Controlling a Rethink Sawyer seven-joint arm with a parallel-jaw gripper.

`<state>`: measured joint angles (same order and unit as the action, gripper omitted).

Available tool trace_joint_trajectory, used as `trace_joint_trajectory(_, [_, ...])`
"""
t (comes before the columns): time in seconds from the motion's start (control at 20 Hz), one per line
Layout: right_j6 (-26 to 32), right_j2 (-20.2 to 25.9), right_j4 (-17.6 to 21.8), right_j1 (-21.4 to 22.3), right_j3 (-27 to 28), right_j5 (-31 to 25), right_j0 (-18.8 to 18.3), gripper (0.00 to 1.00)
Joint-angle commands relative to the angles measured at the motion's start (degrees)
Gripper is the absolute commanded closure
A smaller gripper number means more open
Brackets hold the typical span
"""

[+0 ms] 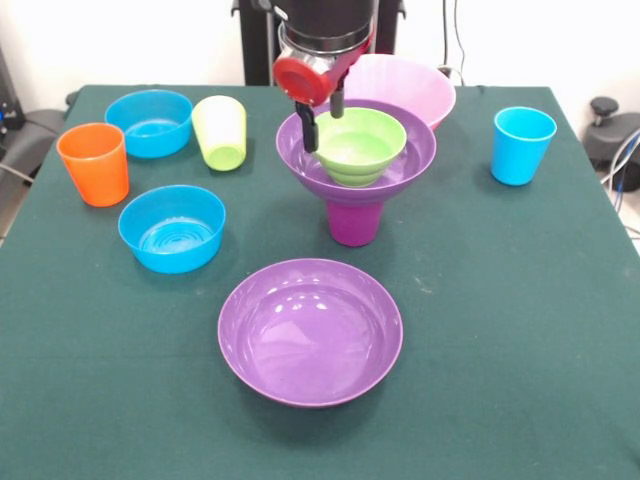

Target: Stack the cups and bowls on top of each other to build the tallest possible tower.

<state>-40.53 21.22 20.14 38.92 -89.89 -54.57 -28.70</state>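
currently the green bowl (360, 146) is straddled at its rim by the gripper (323, 120), jaws parted, atop the tower (355, 185).

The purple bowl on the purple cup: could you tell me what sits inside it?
A small ribbed green bowl sits inside the purple bowl, the gripper at its rim. The purple bowl's bottom beneath it is hidden.
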Motion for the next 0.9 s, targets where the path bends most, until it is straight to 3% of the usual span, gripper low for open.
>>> trace_joint_trajectory(0.05, [0.80, 3.21, 0.80, 1.36, -2.31, -0.92, -1.17, 0.00])
trace_joint_trajectory(0.25, [3.64, 3.29, 1.14, 3.24, -1.93, -4.85, -2.40, 0.00])
trace_joint_trajectory(0.55, [10.65, 2.14, 5.67, 4.81, 0.77, -11.58, -4.60, 0.00])
trace_joint_trajectory(0.9, [17.24, 5.44, 7.44, 1.01, 4.42, -11.16, -10.59, 0.00])
